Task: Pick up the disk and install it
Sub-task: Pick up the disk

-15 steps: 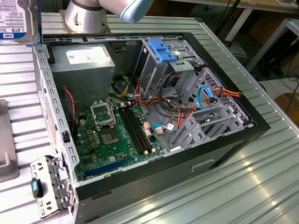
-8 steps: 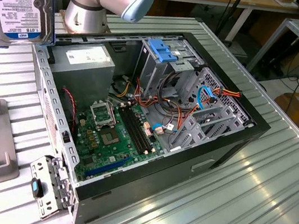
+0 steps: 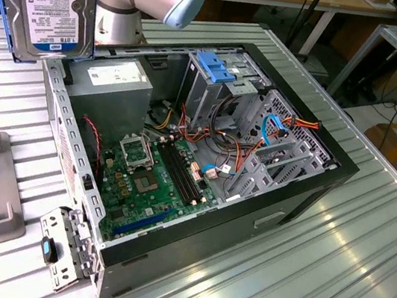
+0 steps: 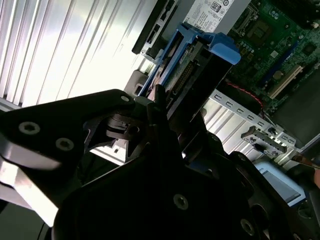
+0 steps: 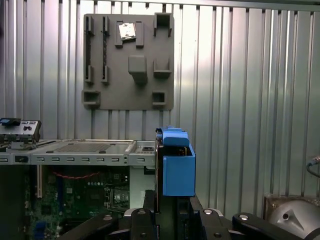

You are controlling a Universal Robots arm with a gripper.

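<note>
Disk (image 3: 51, 8) up in the air in the exterior view, label facing out, hanging at the exterior view's left over the corner of the open computer case (image 3: 287, 208), near the power supply (image 3: 115, 79). The drive cage (image 3: 218, 95) with its blue bracket (image 3: 217, 67) stands well apart from it.

Second wrist view: end effector (image 4: 172, 115) clamped tight on the disk, blue frame poking out past it, motherboard (image 4: 270, 40) beyond.

First wrist view: disk edge-on in the grip, grey tray (image 5: 120, 100) lying on the ribbed surface (image 5: 240, 75) beyond.

Pick-up looks done. Install not yet done, since the disk sits in no bay.
</note>
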